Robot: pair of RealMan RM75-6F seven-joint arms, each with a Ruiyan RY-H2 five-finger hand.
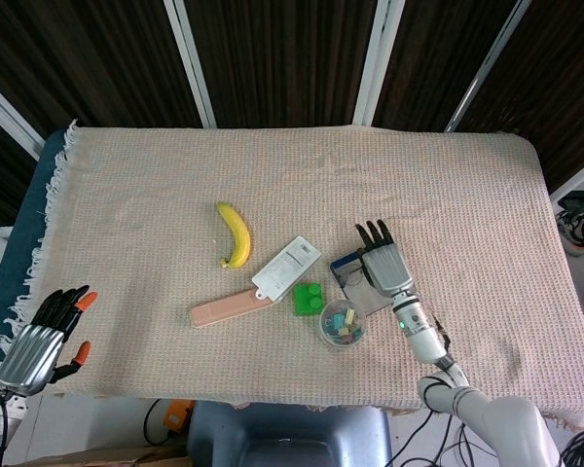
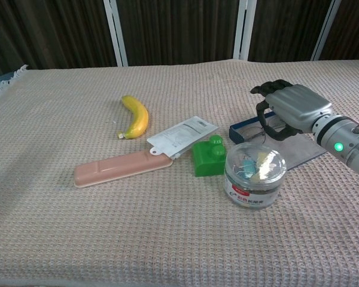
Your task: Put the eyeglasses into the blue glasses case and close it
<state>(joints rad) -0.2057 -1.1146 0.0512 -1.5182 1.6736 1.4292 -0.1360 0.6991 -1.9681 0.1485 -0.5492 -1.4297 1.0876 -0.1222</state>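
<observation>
Right hand [image 2: 290, 107] curled over the open blue glasses case [image 2: 242, 127]; whether the eyeglasses [image 2: 256, 133] are actually pinched cannot be told.

The eyeglasses are seen in the chest view directly under the right hand's dark fingers [image 2: 264, 113], lying on the case's grey lining, partly hidden by the thumb; in the head view the right hand [image 1: 384, 266] covers them. The clear round tub [image 2: 254, 174] is just beside the hand on the near side; the green block [image 2: 208, 156] is near, to its left; the white packet [image 2: 182, 136], pink flat case [image 2: 122, 167] and banana [image 2: 135, 116] lie further left. Open cloth is seen beyond the hand and toward the table's right edge [image 1: 565, 263]. The left hand [image 1: 41, 335] is held at the near-left corner, well apart, fingers spread, holding nothing.
</observation>
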